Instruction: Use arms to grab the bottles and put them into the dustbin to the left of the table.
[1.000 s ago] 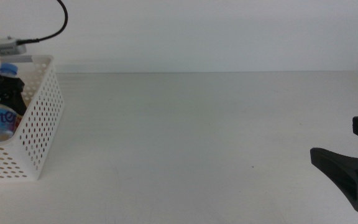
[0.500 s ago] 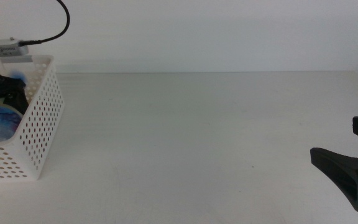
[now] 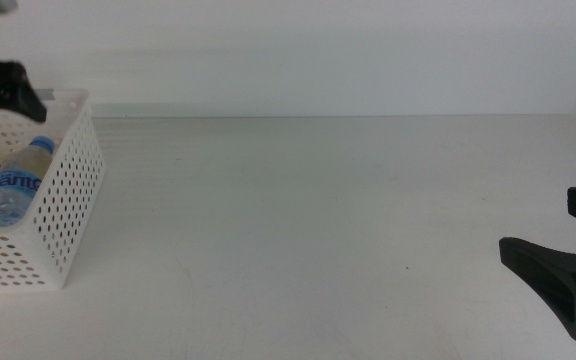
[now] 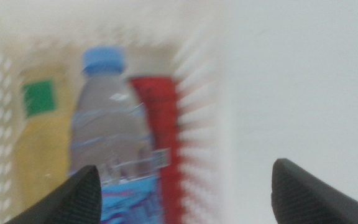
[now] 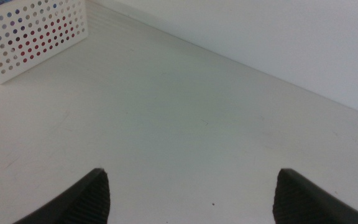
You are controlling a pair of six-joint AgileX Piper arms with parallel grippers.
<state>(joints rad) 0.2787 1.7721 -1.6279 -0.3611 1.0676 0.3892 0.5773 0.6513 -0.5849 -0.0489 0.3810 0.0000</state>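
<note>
Above the dustbin (image 3: 63, 215) at the counter's (image 3: 318, 220) left edge, the left tool (image 4: 182, 193) hangs wide and empty. Inside the dustbin lie the water bottle (image 4: 114, 143), the yellow tea bottle (image 4: 39, 137) and the red can (image 4: 160, 124), side by side. Little seems left to fail; a low sweep away could clip the dustbin's rim and shove it. The right tool (image 5: 188, 193) waits wide open, far from the dustbin.

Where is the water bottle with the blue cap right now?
The water bottle lies inside the white basket at the table's left edge in the middle view, between the yellow bottle and red can.
</note>
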